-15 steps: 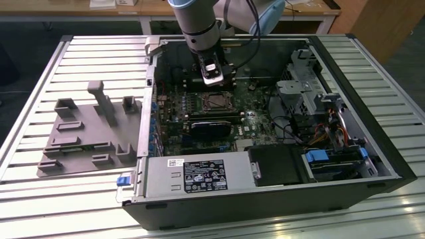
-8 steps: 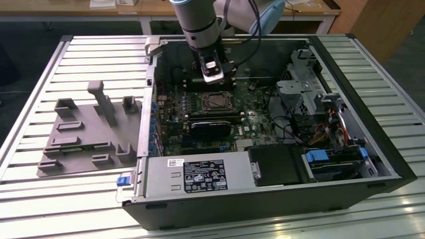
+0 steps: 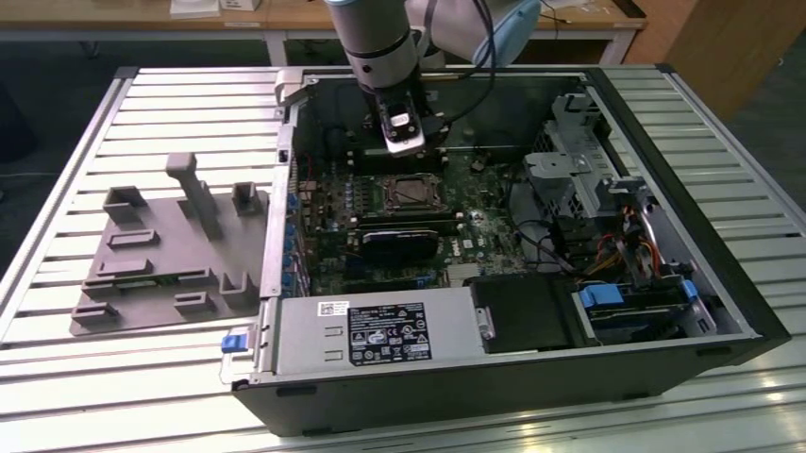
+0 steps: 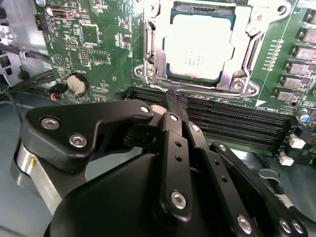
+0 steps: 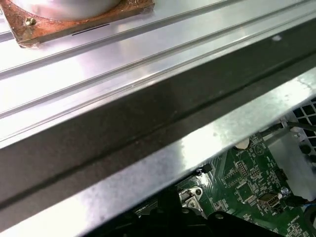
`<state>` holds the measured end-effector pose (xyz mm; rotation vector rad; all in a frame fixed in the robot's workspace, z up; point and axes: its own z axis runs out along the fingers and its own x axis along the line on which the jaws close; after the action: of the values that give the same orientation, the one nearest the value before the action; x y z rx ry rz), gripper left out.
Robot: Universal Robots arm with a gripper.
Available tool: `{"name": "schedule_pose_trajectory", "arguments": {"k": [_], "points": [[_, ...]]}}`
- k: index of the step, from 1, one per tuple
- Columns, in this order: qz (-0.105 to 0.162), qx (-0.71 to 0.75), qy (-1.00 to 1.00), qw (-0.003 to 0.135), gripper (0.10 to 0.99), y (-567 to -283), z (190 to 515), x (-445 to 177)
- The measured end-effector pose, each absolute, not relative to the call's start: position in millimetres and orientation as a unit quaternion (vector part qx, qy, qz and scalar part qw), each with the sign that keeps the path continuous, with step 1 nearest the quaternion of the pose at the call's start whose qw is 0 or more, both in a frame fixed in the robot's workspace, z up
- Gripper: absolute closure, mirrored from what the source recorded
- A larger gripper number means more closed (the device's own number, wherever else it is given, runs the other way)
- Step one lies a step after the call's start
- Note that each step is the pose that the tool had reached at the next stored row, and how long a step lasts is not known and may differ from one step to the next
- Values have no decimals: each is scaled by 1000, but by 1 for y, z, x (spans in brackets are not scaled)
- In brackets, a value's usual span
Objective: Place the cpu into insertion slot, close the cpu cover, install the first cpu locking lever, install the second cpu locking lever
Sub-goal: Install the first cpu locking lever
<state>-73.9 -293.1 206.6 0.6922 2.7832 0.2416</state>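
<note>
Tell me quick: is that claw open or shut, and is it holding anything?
Gripper: shut, fingertips together, nothing seen between them; the cpu lies apart from it, under the cpu cover.

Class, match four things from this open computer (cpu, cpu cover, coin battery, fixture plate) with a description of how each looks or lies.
1 cpu
2 cpu cover
3 coin battery
4 fixture plate

A grey, outside the computer case
B round and silver
C square, dull silver-grey top
D silver frame with a big window, lying flat

Pairs: 1-C, 2-D, 3-B, 4-A
</note>
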Motion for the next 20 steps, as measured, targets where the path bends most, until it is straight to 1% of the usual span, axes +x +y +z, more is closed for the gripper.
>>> {"name": "schedule_pose_trajectory", "arguments": {"k": [3,5,8,15,20], "points": [[83,238,959,131,984,-293,207,-74],[78,238,960,127,984,-293,206,-74],[62,237,962,121,984,-293,206,-73],[25,234,965,115,984,-294,206,-72],[20,233,966,110,984,-302,206,-72]]}}
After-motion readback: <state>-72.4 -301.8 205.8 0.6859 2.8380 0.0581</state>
